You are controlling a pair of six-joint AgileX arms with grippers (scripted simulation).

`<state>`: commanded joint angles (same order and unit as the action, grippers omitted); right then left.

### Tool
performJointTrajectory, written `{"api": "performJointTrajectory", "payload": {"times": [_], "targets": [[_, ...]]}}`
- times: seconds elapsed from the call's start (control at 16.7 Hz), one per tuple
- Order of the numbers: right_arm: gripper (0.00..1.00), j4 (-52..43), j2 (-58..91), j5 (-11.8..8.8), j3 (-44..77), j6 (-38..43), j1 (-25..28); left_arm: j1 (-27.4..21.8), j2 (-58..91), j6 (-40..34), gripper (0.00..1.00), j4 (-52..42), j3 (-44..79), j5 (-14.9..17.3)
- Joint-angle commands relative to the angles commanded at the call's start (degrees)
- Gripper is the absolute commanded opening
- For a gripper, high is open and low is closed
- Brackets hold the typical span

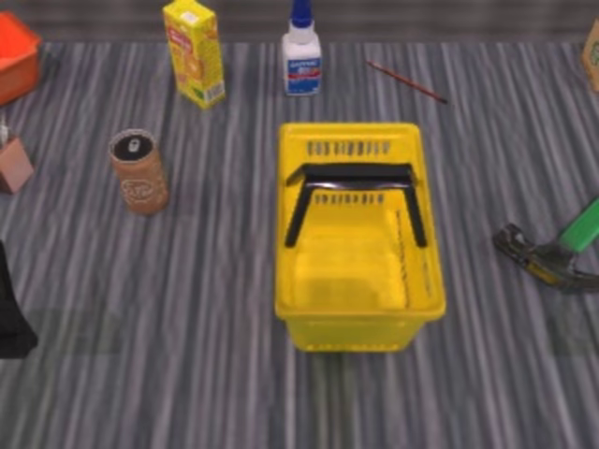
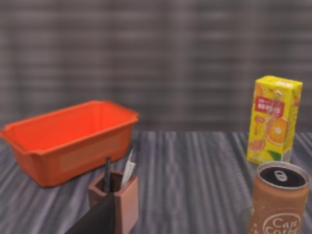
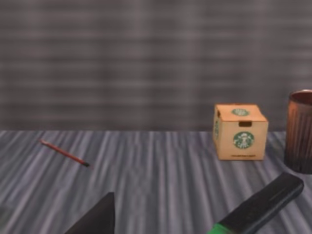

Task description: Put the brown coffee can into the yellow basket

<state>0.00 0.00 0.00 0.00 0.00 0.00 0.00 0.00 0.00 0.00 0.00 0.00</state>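
Observation:
The brown coffee can (image 1: 140, 173) stands upright on the table's left side, its dark pull-tab top up; the left wrist view shows it close by (image 2: 278, 202). The yellow basket (image 1: 292, 281) sits in the table's middle, its black handles folded across its open top, and is empty. My left gripper (image 1: 11, 318) is parked at the left edge, nearer the front than the can and apart from it, open, with one dark finger (image 2: 100, 217) showing. My right gripper (image 3: 141, 225) is parked at the right, outside the top view, open and holding nothing.
An orange bin (image 1: 14, 56) and a small brown pen holder (image 1: 11, 164) sit at the far left. A yellow juice carton (image 1: 194, 51), a glue bottle (image 1: 302, 51) and a pencil (image 1: 405, 81) line the back. A hammer (image 1: 547, 251) lies at the right.

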Motion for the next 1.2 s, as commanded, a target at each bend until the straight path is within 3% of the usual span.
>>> {"api": "performJointTrajectory", "payload": {"times": [0.24, 0.48, 1.2], "targets": [[1.00, 0.00, 0.00, 0.00, 0.00, 0.00, 0.00, -0.41, 1.65, 0.48, 1.00, -1.03, 1.56, 0.29], [1.00, 0.00, 0.00, 0.00, 0.00, 0.00, 0.00, -2.21, 11.52, 3.22, 1.00, -7.10, 10.91, 1.34], [1.00, 0.00, 0.00, 0.00, 0.00, 0.00, 0.00, -7.60, 74.72, 19.43, 1.00, -43.64, 68.71, 2.11]]}}
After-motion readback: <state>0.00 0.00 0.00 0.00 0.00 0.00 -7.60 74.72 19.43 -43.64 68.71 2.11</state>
